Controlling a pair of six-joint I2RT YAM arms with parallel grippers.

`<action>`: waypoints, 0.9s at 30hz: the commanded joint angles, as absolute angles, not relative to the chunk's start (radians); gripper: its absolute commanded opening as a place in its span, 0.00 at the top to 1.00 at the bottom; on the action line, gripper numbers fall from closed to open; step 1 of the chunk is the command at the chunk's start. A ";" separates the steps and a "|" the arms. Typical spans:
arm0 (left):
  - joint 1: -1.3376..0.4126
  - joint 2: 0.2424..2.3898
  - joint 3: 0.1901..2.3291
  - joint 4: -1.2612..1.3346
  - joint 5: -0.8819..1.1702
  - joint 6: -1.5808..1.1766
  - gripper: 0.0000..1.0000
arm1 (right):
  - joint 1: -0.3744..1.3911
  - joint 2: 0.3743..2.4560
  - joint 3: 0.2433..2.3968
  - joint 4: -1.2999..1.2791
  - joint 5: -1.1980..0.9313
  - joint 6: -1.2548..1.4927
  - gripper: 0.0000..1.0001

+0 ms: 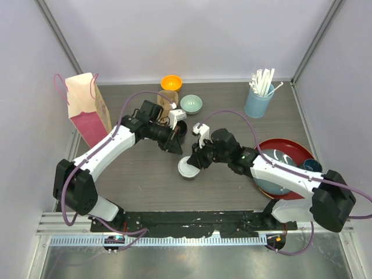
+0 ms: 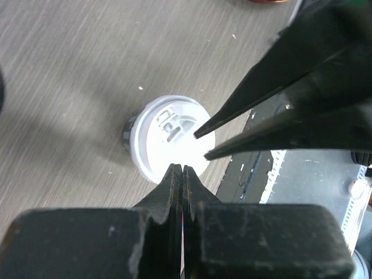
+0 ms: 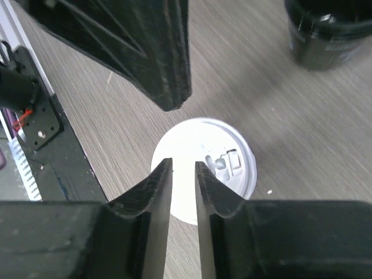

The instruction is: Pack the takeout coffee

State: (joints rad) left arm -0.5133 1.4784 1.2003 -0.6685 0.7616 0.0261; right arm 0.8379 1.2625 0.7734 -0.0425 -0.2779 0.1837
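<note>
One takeout coffee [image 1: 187, 169], a black paper cup with a white lid, stands upright on the grey table between the two arms. My right gripper [image 3: 183, 165] hovers just above its lid [image 3: 200, 142], jaws a narrow gap apart and nothing between them. My left gripper [image 2: 183, 168] hangs over the lid's [image 2: 168, 139] edge from the other side, shut and empty. In the top view, the left gripper [image 1: 172, 148] and right gripper [image 1: 195, 161] nearly meet over the cup. A second black cup [image 1: 181, 131] with no lid on it [image 3: 328, 29] stands just behind.
A pink and tan paper bag [image 1: 87, 107] stands at the far left. An orange bowl [image 1: 171, 82] and a pale green bowl [image 1: 191, 104] sit at the back. A light-blue tumbler of straws [image 1: 258, 99] is back right. A red tray [image 1: 288, 145] and a dark blue mug [image 1: 312, 165] lie right.
</note>
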 commanded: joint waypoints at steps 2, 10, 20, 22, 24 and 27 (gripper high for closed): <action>-0.465 1.480 1.273 -0.767 0.655 0.005 0.97 | 0.838 1.183 0.900 -0.118 -0.186 0.129 0.64; -0.459 1.496 1.163 -0.785 0.617 0.006 0.80 | 0.836 1.258 0.982 -0.267 -0.106 0.008 0.43; -0.457 1.569 1.114 -0.704 0.721 -0.083 0.85 | 0.876 1.285 0.942 -0.169 -0.170 -0.061 0.55; -0.459 1.572 1.108 -0.698 0.730 -0.089 0.85 | 0.879 1.284 0.921 -0.157 -0.184 -0.060 0.65; -0.459 1.577 1.106 -0.698 0.750 -0.089 0.86 | 0.879 1.282 0.896 -0.135 -0.207 -0.043 0.80; -0.457 1.580 1.109 -0.695 0.739 -0.084 0.86 | 0.881 1.292 0.844 -0.086 -0.253 -0.011 0.88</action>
State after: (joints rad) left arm -0.4568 1.5822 1.1088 -0.7315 0.7006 -0.0734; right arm 0.8772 1.3067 0.8894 -0.1730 -0.1867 -0.0326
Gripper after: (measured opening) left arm 0.144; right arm 0.148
